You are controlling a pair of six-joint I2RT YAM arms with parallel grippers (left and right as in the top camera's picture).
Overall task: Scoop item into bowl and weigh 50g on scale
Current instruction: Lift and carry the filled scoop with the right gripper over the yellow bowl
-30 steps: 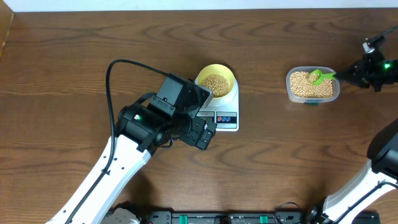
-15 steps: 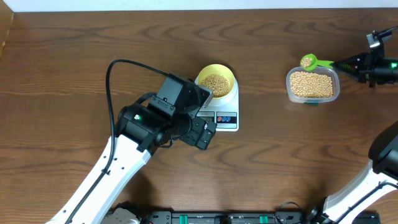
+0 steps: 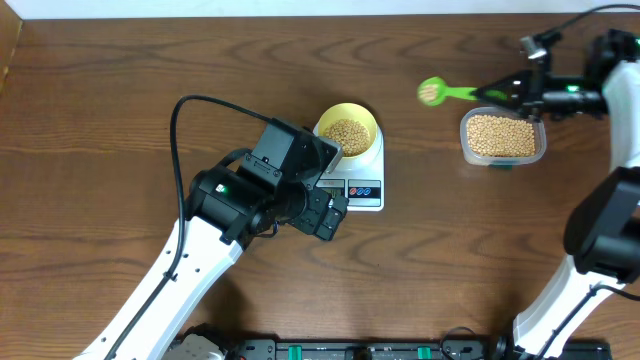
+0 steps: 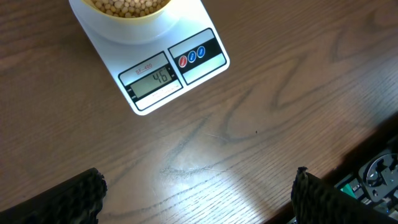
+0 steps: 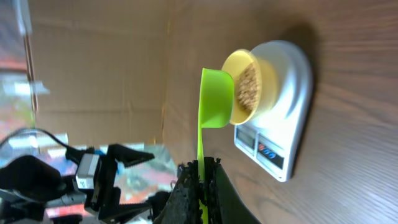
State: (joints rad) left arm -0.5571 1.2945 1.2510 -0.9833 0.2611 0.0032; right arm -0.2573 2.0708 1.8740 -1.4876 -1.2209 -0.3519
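Note:
A pale yellow bowl (image 3: 347, 130) holding tan beans (image 3: 347, 133) stands on the white scale (image 3: 362, 187). The scale's display (image 4: 152, 79) is lit. My right gripper (image 3: 508, 93) is shut on the handle of a green scoop (image 3: 433, 92). The scoop carries beans in the air, left of the clear tub (image 3: 502, 137) and right of the bowl. In the right wrist view the scoop (image 5: 216, 99) shows edge-on before the bowl (image 5: 250, 86), with the handle pinched in my right gripper (image 5: 200, 171). My left gripper (image 4: 198, 190) hovers open over bare table just in front of the scale.
The clear tub is full of beans and sits at the far right. My left arm (image 3: 215, 205) reaches in from the lower left, its wrist next to the scale's front. The table's front edge and equipment (image 4: 379, 174) lie in front of the left gripper.
My right gripper has lifted the filled scoop out of the tub and carried it left, toward the bowl. The left arm has stayed still.

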